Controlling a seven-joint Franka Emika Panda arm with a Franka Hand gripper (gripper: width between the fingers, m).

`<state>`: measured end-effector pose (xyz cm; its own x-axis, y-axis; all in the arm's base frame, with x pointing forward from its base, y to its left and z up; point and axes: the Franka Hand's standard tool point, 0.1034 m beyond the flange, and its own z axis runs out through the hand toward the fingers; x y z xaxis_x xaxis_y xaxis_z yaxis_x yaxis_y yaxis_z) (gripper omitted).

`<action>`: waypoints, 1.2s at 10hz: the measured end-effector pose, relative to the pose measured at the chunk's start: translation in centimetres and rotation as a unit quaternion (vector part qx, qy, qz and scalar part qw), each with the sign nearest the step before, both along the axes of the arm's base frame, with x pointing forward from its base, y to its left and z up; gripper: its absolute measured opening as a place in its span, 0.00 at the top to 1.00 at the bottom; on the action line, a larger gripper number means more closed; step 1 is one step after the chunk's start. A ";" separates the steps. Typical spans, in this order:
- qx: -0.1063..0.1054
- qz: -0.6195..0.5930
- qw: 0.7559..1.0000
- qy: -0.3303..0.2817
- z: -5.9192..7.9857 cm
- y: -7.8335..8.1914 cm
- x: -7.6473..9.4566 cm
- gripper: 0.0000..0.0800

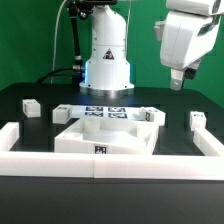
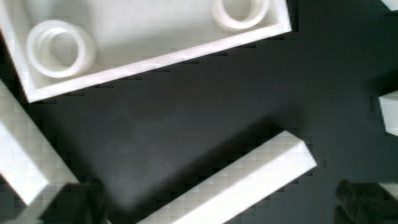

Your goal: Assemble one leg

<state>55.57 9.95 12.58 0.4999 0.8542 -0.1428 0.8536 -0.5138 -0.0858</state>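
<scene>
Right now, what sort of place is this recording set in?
Probably a robotics lab bench: a green backdrop behind a black table, a mounted robot arm, and the marker board with its tags.

The black table (image 1: 40,128) carries small white legs (image 1: 30,105), a square panel (image 1: 110,140), and the marker board (image 1: 105,110).

We see a plain green backdrop (image 1: 30,45) standing behind the scene, evenly lit across its face. Below it, a matte black worktop (image 1: 50,90) runs the full width of the exterior view. In the wrist view, soft light leaves a faint grey sheen on that dark surface.
</scene>
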 end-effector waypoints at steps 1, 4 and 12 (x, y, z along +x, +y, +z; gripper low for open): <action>0.004 0.009 1.000 -0.007 -0.2 -0.1 0.1 0.19; 0.037 0.088 0.992 -0.080 -3.2 -2.6 -3.0 0.19; 0.041 0.088 0.992 -0.083 -5.0 -4.8 -4.3 0.19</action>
